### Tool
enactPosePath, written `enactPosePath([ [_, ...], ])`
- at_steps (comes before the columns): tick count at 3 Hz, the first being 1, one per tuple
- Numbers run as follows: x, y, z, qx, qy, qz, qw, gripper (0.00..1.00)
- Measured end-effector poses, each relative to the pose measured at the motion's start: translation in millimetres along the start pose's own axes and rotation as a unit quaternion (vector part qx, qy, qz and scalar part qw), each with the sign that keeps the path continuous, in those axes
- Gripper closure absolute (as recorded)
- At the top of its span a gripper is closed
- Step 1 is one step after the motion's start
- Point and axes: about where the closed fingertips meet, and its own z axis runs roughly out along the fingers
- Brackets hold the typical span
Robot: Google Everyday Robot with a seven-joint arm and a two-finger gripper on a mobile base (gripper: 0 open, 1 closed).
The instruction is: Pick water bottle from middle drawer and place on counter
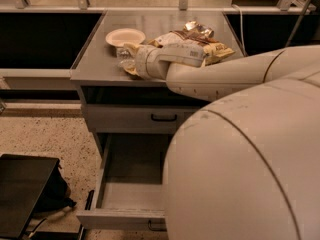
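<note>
The water bottle [123, 57], small and clear, is at the front left of the counter [95, 66], just below the white bowl [125, 36]. My gripper [129, 59] reaches in from the right and is opening around the bottle, letting it go on or just above the counter; I cannot tell which. The middle drawer [131, 184] is pulled open below. The part of its floor that shows is bare; my arm hides its right half.
A yellow-brown chip bag [216, 52] and a shiny snack bag [198, 29] lie behind my wrist. The upper drawer [164, 117] is closed. A black object [25, 194] stands on the floor at lower left. My arm's white shell [240, 169] fills the lower right.
</note>
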Motion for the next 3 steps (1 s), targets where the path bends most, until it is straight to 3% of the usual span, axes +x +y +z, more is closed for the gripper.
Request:
enactPosePath([
  [3,-0.2,-0.4,-0.2,0.000,0.000,0.000,1.0000,0.11],
])
